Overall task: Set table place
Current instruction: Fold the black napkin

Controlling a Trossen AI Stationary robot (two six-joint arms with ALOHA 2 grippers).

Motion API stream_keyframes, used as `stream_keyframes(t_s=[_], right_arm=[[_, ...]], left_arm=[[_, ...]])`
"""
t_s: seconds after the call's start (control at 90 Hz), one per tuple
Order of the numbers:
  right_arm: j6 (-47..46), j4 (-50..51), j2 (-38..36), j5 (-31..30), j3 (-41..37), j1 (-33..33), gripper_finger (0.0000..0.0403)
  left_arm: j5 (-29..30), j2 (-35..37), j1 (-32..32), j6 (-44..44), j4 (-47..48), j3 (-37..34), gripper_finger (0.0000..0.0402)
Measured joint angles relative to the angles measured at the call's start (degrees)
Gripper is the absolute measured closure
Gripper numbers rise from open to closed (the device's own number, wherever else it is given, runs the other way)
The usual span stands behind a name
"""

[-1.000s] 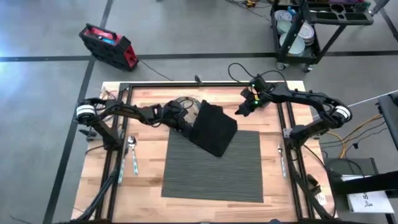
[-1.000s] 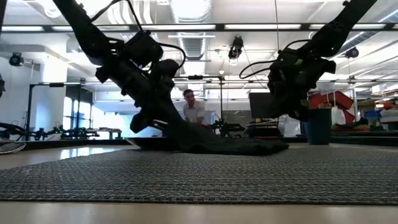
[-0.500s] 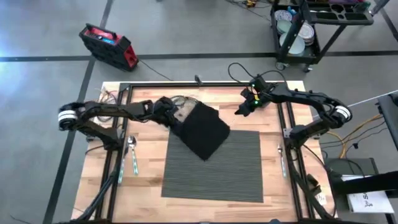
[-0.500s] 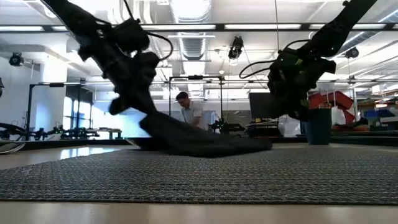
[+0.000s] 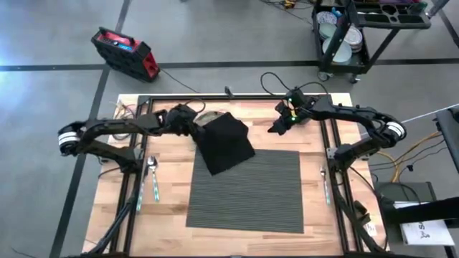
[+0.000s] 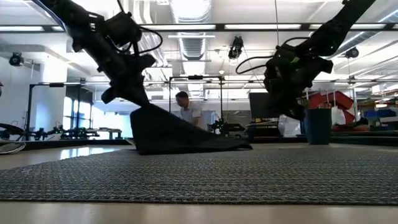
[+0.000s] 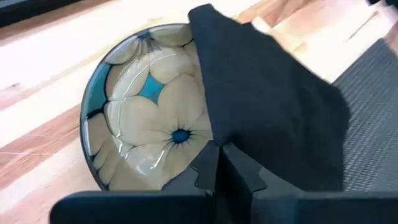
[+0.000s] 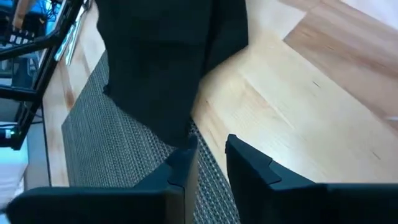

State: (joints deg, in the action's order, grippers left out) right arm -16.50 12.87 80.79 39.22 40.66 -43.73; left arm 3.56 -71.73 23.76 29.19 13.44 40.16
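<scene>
Count on your surface (image 5: 168,222): one dark grey ribbed placemat (image 5: 247,193), one black cloth napkin (image 5: 224,143), one flower-patterned bowl (image 7: 146,124), one spoon (image 5: 152,166) with one more utensil (image 5: 155,188) just beside it near the left edge, one utensil (image 5: 325,185) near the right edge.

The placemat lies flat at the middle of the surface, toward the near edge. The napkin drapes from the far side down onto the placemat's far-left corner.

Your left gripper (image 5: 192,123) is at the far edge, left of centre, its fingers (image 7: 214,168) pressed together, pinching a raised corner of the napkin. In the low view the cloth hangs from that gripper (image 6: 127,81) like a tent, with its lower hem on the placemat (image 6: 199,177).

In the left wrist view the napkin (image 7: 267,106) covers part of the bowl, which sits at the far edge under the cloth.

Your right gripper (image 5: 277,125) hovers above bare wood near the far edge, right of centre, apart from the napkin. Its fingers (image 8: 249,162) stand slightly spread, holding nothing.

One person (image 6: 188,112) shows in the room behind.
</scene>
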Motion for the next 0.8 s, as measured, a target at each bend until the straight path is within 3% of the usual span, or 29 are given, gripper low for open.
stream_keyframes(t_s=[0.4,0.544,0.8], right_arm=[[-2.2,0.1,0.0,-0.2,0.0,5.4,0.0288],[-2.8,0.0,0.3,-0.1,0.0,6.4,0.027],[-4.8,-3.0,8.1,3.9,-0.1,7.9,0.0261]], left_arm=[[3.4,-2.7,0.0,-0.9,-0.2,0.0,0.0384],[1.9,-2.0,0.0,-1.6,-0.3,0.0,0.0346],[-0.2,-1.3,0.0,0.2,-0.6,0.0,0.0235]])
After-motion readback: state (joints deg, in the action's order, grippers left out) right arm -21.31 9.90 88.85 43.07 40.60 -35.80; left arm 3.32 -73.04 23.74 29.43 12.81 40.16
